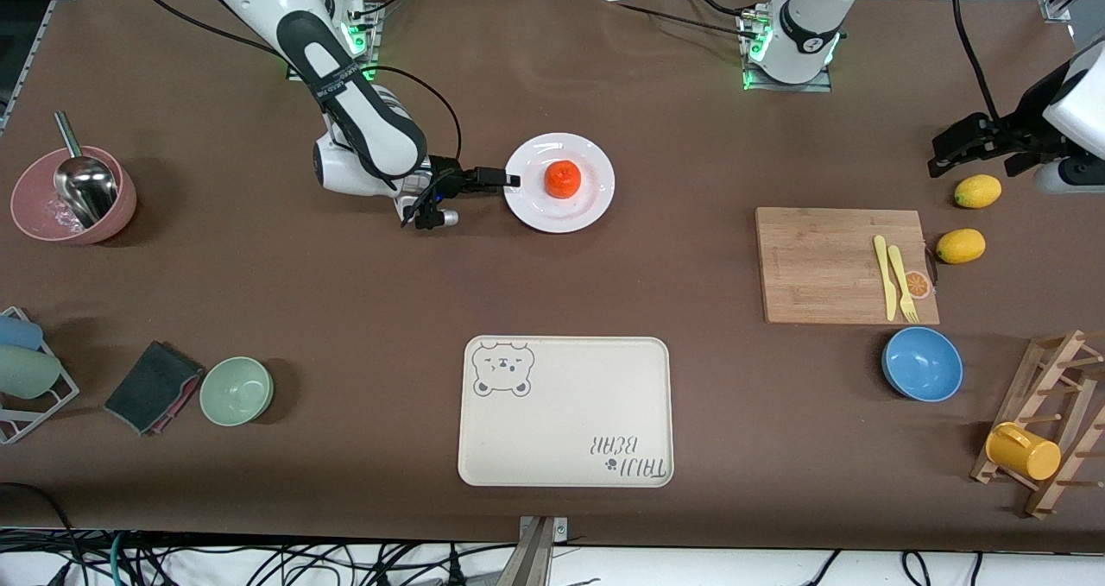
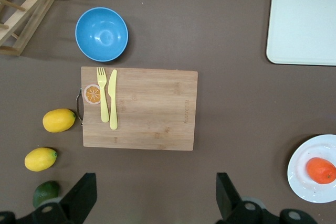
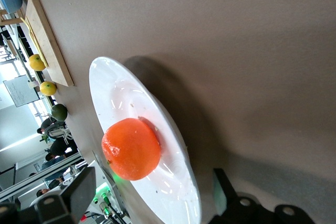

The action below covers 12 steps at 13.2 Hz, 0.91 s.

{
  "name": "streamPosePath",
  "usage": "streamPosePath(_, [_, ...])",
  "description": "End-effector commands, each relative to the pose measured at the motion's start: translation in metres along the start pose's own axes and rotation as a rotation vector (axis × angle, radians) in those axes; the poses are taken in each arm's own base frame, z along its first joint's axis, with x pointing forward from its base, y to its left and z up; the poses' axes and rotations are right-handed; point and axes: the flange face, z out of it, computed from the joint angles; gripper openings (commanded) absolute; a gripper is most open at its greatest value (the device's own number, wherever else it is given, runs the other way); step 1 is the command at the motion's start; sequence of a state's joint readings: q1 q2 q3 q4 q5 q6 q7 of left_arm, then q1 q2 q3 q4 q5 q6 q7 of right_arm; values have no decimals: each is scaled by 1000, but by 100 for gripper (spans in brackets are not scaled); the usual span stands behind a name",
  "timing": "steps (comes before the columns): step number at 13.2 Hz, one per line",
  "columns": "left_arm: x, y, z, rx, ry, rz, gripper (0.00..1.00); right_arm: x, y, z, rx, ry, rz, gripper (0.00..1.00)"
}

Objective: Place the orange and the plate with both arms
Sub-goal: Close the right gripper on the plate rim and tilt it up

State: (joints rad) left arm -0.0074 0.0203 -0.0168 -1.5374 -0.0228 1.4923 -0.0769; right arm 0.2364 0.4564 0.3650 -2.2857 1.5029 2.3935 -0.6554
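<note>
- The orange [image 1: 563,179] sits in the middle of the plate [image 1: 596,198], and the plate lies on the brown table [image 1: 259,293] at about 12 o'clock from the bear-printed tray [image 1: 565,411], farther from the front camera than it.
- The right gripper [image 1: 511,180] is low at the plate's rim, at the plate's 9 o'clock in the front view. Its fingers are spread, 1 on each face of the rim in the right wrist view, gripping nothing yet.
- The left gripper [image 1: 937,156] waits, released and empty, over the table near the 2 lemons [image 1: 977,191].
- The step in hand looks like pinching the rim. Judgement: close only once the rim is well in between the fingers.
- Lift level and slowly; a tilt toward 3 o'clock could roll the orange off.
- If the tray is the target, carry the plate toward 6 o'clock and set it down flat.
</note>
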Motion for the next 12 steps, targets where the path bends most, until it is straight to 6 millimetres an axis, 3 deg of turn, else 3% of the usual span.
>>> streamPosePath(1, [5, -1, -6, -26, 10, -18, 100, 8, -4, 11, 5, 12, -30, 90])
streamPosePath(9, [5, 1, -6, -28, 10, -15, 100, 14, -7, 20, 10, 8, -126, 90])
streamPosePath(11, [5, 1, -7, -32, 9, -16, 100, 14, -7, 20, 8, 9, -155, 83])
streamPosePath(12, [5, 1, -6, -32, 8, -16, 100, 16, -3, 19, 8, 12, -206, 71])
